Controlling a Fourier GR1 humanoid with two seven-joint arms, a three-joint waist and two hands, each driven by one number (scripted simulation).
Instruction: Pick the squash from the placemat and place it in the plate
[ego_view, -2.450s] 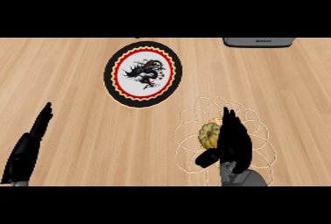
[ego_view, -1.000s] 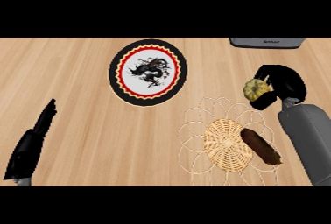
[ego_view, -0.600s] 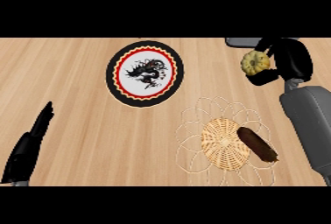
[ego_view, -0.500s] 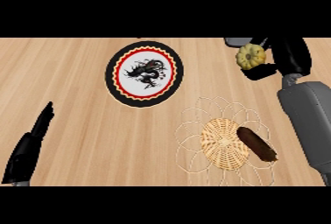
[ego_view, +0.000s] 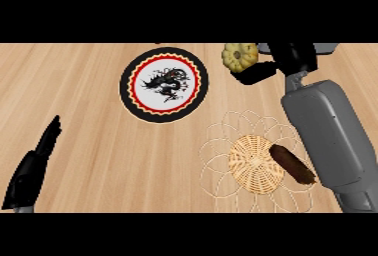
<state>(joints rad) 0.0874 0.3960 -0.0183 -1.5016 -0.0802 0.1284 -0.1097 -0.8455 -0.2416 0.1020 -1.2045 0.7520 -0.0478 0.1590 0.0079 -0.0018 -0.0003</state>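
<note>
while the squash (ego_view: 240, 56) is gripped by the curled right hand (ego_view: 275, 62), it is carried right of the plate (ego_view: 164, 84). a leftward move and release are needed. the open left hand (ego_view: 33, 170) is rested.

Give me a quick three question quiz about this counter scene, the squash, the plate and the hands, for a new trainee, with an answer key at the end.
1. True or false: the squash already lies on the plate.
2. Which hand holds the squash? A) left hand B) right hand C) neither
3. Fill in: the dark brown oblong item lies on the woven ______.

Key:
1. False; it is held to the right of the plate, near the view's top edge.
2. B; the left hand rests open at the lower left.
3. placemat
</note>
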